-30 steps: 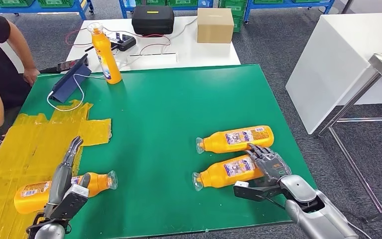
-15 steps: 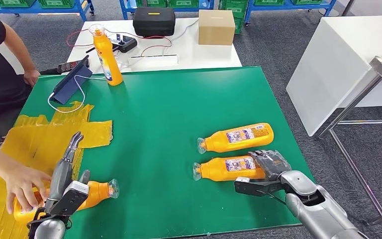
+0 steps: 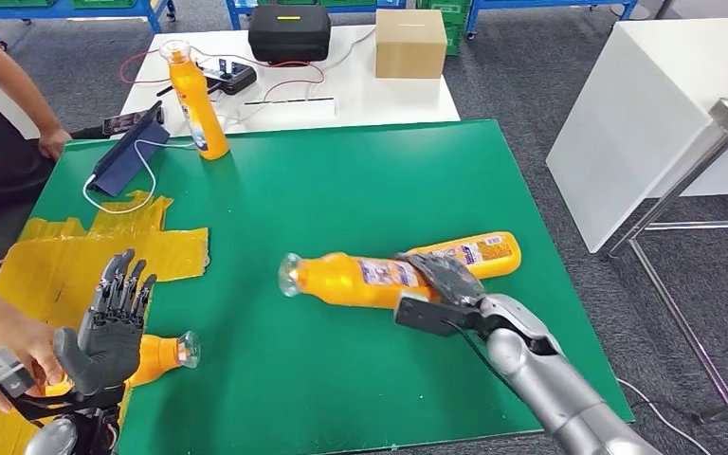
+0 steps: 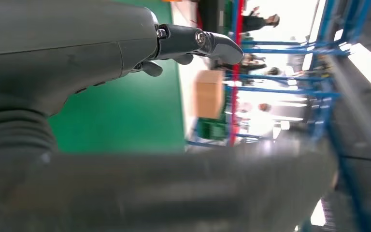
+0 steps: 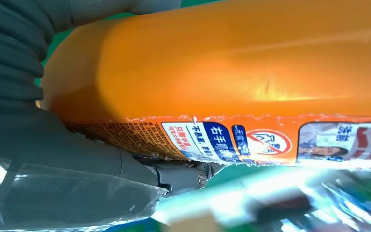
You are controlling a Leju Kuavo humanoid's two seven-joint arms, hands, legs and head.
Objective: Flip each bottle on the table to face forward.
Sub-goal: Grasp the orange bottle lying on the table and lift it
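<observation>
My right hand [image 3: 441, 277] grips an orange bottle [image 3: 351, 278] by its body, with its clear cap pointing left, over the green table [image 3: 341, 180]. The right wrist view shows that bottle [image 5: 222, 63] close up, label along one side, my hand [image 5: 53, 159] wrapped around it. A second orange bottle [image 3: 482, 250] lies flat just behind it. My left hand [image 3: 109, 322] is raised with fingers spread, holding nothing; its fingers [image 4: 193, 41] show over the yellow tape. Below it a third bottle [image 3: 159, 355] lies on its side. A fourth bottle [image 3: 192, 100] stands upright at the far left.
A person [image 3: 0, 142] sits at the left; their hand [image 3: 9, 346] is by the lying bottle's base. Yellow tape [image 3: 66, 256] covers the table's left part. A blue tablet [image 3: 123, 156] with a cable lies nearby. A black case [image 3: 289, 33] and cardboard box [image 3: 409, 43] sit behind.
My right hand has lifted the nearer right bottle and carried it left toward the table's middle. My left hand has come up off the left bottle and spread its fingers. The person's hand is still by the left bottle.
</observation>
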